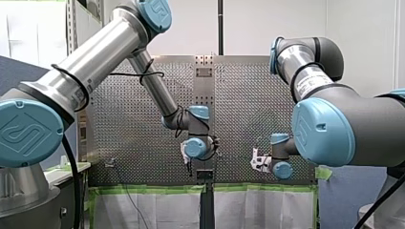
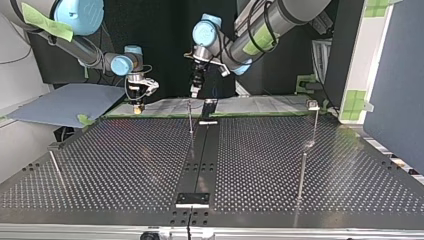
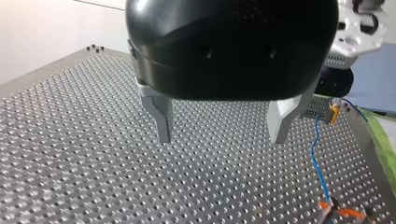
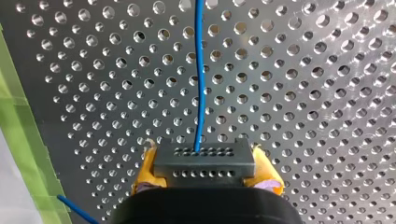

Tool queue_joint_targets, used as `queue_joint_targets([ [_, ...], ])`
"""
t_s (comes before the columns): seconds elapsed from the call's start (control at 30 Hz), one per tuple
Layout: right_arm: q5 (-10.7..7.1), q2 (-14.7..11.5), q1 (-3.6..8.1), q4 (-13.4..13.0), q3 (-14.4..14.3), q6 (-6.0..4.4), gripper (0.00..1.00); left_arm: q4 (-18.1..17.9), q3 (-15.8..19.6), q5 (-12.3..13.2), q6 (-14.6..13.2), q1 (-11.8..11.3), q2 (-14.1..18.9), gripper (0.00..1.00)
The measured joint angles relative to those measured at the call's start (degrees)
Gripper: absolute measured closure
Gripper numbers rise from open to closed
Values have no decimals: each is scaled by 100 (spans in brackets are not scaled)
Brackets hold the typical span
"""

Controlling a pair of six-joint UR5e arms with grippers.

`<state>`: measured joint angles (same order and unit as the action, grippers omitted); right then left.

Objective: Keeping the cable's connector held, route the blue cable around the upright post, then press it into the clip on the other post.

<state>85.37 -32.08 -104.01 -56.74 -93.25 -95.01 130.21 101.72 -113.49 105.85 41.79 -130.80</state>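
Observation:
My right gripper [image 4: 205, 173] has its yellow pads [image 4: 145, 169] shut on the black connector [image 4: 204, 161]. The thin blue cable [image 4: 200, 93] runs out of the connector, ahead over the perforated plate. In the left wrist view the same cable [image 3: 320, 163] runs from the held connector [image 3: 334, 112] to an orange piece [image 3: 337, 212] on the plate. My left gripper [image 3: 222, 135] hangs open above the plate beside the cable, with nothing between its metal fingers [image 3: 162, 119]. In the top view my left gripper [image 2: 195, 91] hangs just above a thin upright post [image 2: 190, 120]. My right gripper [image 2: 137, 102] is at that view's left.
More thin posts stand on the plate: one topped with a small block [image 2: 314, 106] at the top view's far right, one nearer [image 2: 303, 167], one at its left [image 2: 56, 167]. A dark rail [image 2: 200, 155] runs down the middle. Green tape [image 4: 23, 130] lines the plate's edge.

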Motion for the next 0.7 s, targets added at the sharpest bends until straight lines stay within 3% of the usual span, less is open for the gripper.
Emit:
queue_joint_targets([
  [0.17,-12,9,19,34,0,-36,100,16,214,-17,31,7,215,0],
  [0.7,-79,49,69,171,1,152,100,131,929,-436,-52,-31,930,0],
])
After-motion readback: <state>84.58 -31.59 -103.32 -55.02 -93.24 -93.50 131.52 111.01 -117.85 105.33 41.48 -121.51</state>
